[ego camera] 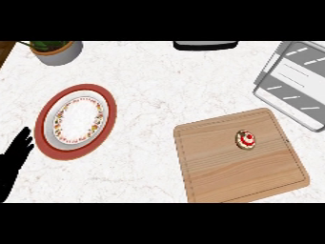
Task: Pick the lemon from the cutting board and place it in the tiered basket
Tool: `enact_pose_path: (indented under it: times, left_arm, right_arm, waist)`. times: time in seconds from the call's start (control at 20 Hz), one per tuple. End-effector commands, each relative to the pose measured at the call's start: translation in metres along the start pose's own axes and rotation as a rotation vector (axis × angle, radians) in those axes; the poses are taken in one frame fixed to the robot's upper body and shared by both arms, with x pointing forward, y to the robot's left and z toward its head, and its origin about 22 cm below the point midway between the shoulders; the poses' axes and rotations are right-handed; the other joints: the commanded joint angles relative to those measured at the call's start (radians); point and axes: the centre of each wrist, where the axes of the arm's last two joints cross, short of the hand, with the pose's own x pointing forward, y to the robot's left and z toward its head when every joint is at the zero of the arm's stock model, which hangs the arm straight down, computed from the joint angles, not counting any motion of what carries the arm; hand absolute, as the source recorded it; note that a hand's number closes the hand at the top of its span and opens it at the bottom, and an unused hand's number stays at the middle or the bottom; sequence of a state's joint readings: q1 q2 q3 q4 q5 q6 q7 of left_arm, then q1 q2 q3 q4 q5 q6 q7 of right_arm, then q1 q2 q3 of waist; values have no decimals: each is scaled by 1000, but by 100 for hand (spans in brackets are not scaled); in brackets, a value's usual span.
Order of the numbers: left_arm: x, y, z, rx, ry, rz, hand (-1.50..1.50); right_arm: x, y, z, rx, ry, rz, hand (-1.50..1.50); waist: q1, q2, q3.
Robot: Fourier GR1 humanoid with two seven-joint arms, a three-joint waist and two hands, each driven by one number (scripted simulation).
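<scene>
We see a small round red-and-white-topped item (246, 139) on the wooden cutting board (221, 178) — the grey tiered basket (291, 100) stands near it.

No readable text, label, brand, number or sign appeared anywhere in the head view. The plate (79, 119) bore only a speckled ornamental band round its rim, and the small round item (246, 139) on the cutting board (244, 167) showed a red and white pattern without any letters.
</scene>
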State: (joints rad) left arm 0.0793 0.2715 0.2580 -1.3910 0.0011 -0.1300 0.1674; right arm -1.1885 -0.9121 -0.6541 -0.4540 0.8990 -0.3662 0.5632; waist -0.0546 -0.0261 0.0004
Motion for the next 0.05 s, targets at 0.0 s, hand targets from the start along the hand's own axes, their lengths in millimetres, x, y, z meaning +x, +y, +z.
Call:
enact_pose_path:
  times: [0.0]
  left_arm:
    - [-5,-5,3,0,16,16,0]
  right_arm:
    - [-21,-4,-4,82,-29,-89,-150]
  waist:
    - [-34,-11,-1]
